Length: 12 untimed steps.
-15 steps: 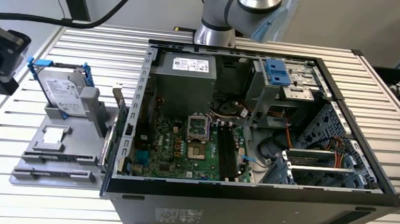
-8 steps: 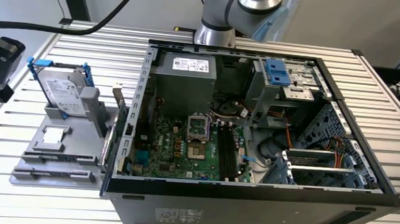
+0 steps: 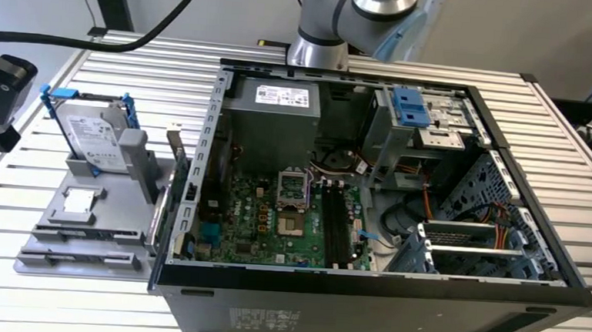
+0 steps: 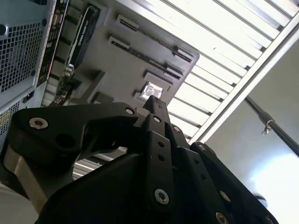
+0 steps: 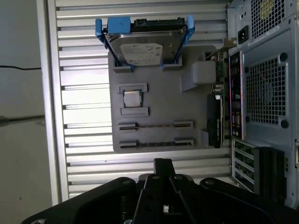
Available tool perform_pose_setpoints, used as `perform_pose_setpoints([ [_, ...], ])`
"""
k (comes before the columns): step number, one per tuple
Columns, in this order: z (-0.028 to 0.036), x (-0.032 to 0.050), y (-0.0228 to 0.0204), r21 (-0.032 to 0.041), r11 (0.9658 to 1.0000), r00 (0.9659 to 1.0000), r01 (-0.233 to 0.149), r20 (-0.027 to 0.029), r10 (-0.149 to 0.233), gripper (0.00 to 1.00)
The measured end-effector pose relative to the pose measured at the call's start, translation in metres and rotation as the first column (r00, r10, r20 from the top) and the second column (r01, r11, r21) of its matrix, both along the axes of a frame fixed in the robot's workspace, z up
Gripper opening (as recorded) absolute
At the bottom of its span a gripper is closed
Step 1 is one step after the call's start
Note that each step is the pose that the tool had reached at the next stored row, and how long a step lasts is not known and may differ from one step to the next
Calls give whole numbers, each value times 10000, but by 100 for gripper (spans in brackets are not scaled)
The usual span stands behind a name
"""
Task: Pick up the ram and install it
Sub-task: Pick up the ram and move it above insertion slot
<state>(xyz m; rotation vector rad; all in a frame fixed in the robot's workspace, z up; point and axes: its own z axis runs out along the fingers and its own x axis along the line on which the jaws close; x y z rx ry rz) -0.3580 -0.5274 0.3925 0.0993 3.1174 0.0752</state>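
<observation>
Starting with the exterior view: the open computer case (image 3: 369,313) is lying on its side on a slatted metal table (image 3: 576,129), and the arm (image 3: 330,29) is rising behind its far wall. Just beside the case, toward the exterior view's left, a grey holder (image 3: 118,217) is sitting on the table. It's carrying a silver hard drive (image 3: 97,138) in a blue bracket at the far end and the ram (image 3: 86,235) in a slot toward the near end, so the ram is well apart from the long black slots (image 3: 335,226) on the green board inside the case. Over in the first wrist view, the gripper (image 5: 162,162) is hanging above the bare table slats with its fingers pinched narrow and gripping nothing, tip just off the holder's edge on the ram side. The ram (image 5: 154,125) is standing on edge between two little end blocks, with a processor chip (image 5: 132,98) on one side and what looks like a second stick (image 5: 154,143) on the other. In the second wrist view, the gripper (image 4: 153,99) is showing its pinched tip in front of the holder, apart from it.
</observation>
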Motion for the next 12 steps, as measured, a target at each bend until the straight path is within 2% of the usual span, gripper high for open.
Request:
perform_pose_setpoints([
  [6,0,-2,-1,-1,10000,10000,-70,5,70,0],
  [9,-1,-2,0,0,9981,9981,-614,6,614,0],
  [12,0,-2,0,0,9933,9933,-1157,5,1157,0],
])
